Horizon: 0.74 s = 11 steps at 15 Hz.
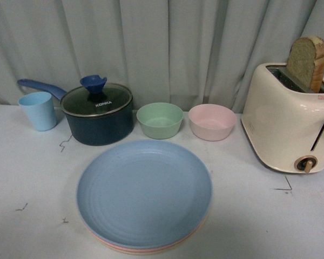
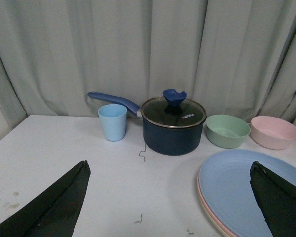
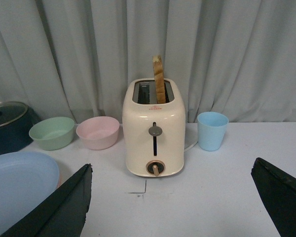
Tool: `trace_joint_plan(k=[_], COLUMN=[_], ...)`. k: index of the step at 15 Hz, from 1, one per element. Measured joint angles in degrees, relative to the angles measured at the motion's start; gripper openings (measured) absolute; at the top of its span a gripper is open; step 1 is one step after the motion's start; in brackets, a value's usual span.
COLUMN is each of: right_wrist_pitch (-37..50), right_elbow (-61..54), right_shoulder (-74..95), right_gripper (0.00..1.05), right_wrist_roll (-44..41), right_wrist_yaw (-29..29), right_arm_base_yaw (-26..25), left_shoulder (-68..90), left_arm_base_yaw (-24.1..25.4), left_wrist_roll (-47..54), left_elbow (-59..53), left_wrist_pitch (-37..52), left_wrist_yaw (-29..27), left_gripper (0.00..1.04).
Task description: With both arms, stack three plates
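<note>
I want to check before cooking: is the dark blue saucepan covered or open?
Covered. The dark blue saucepan has its glass lid sitting flat on the rim, blue knob on top.

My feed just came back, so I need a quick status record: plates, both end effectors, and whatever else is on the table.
plates: one stack; light blue plate on top, pink and cream rims showing under its near edge
left end effector: open, holding nothing, well above the table
right end effector: open, holding nothing
behind stack: lidded saucepan, green bowl, pink bowl
right side: toaster with bread slice upright
cups: blue cup by the saucepan; second blue cup beside the toaster
</note>
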Motion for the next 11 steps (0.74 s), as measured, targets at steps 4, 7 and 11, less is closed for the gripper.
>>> trace_joint_plan(k=[4,7,11], right_wrist_pitch=[0.0,0.0,0.0], right_elbow=[0.0,0.0,0.0], right_shoulder=[0.0,0.0,0.0], right_gripper=[0.98,0.98,0.98], right_wrist_roll=[0.0,0.0,0.0], right_wrist_yaw=[0.0,0.0,0.0], right_arm_base_yaw=[0.0,0.0,0.0], left_shoulder=[0.0,0.0,0.0], left_arm_base_yaw=[0.0,0.0,0.0], left_wrist_roll=[0.0,0.0,0.0], left_elbow=[0.0,0.0,0.0], left_wrist_pitch=[0.0,0.0,0.0], left_wrist_yaw=[0.0,0.0,0.0], left_gripper=[0.98,0.98,0.98])
